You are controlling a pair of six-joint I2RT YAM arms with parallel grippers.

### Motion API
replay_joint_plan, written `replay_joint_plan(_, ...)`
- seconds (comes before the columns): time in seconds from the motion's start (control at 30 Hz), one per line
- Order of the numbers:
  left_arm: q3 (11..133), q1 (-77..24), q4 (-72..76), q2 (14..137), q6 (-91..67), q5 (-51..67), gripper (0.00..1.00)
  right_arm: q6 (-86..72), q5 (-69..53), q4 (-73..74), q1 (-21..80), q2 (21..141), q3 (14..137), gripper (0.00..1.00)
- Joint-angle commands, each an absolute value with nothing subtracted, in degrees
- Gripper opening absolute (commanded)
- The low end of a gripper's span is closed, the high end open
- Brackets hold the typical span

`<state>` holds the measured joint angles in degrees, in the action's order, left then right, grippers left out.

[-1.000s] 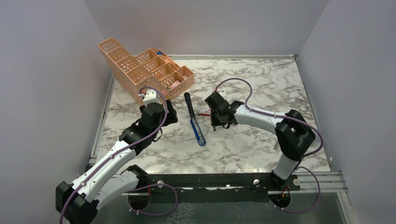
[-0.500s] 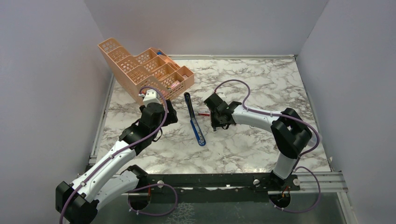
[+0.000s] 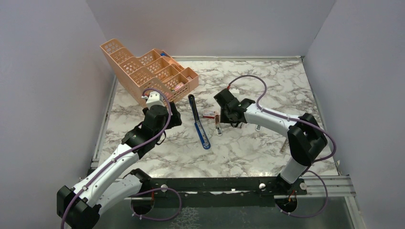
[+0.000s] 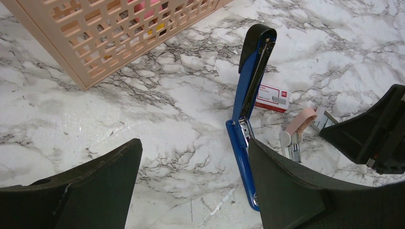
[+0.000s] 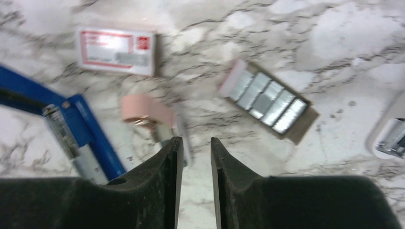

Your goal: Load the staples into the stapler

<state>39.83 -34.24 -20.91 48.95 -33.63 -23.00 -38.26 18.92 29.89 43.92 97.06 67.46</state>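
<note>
The blue stapler (image 3: 198,122) lies opened out flat on the marble table, its silver channel facing up; it also shows in the left wrist view (image 4: 247,102) and the right wrist view (image 5: 81,138). The staples (image 5: 267,99), a silvery ribbed block in a brown card tray, lie right of the stapler and also show in the left wrist view (image 4: 325,119). My right gripper (image 5: 196,143) hovers just short of them, jaws a narrow gap apart and empty. My left gripper (image 4: 193,152) is wide open and empty, left of the stapler.
A red-and-white box (image 5: 116,51) lies beside the stapler's hinge. A pink block (image 5: 145,109) with a thin silver piece lies between the stapler and my right gripper. A peach mesh organiser (image 3: 148,71) stands at the back left. A white object (image 5: 389,136) sits at the right.
My right gripper has drawn back and to the right, away from the stapler, uncovering the pink block and the silver piece. The left arm and the stapler have not moved.
</note>
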Motion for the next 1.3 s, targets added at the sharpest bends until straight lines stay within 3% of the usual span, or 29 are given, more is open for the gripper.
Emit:
replay_joint_plan(0.0, 39.54, -34.01, -20.82, 47.86, -33.76, -23.99, 0.83, -43.15, 23.07, 36.08, 38.96, 96.64, 67.32, 0.34)
replay_joint_plan(0.5, 39.66, -34.01, -20.75, 48.23, -33.75, -23.90, 0.83, -41.71, 21.85, 34.39, 35.43, 102.49, 67.94, 0.38)
replay_joint_plan(1.0, 39.93, -34.01, -20.80, 48.58, -33.31, -23.91, 0.83, -40.55, 22.46, 32.07, 34.85, 102.30, 68.64, 0.35)
replay_joint_plan(1.27, 39.88, -34.01, -20.78, 48.56, -33.35, -23.91, 0.83, -40.13, 24.35, 32.76, 34.37, 102.55, 69.11, 0.21)
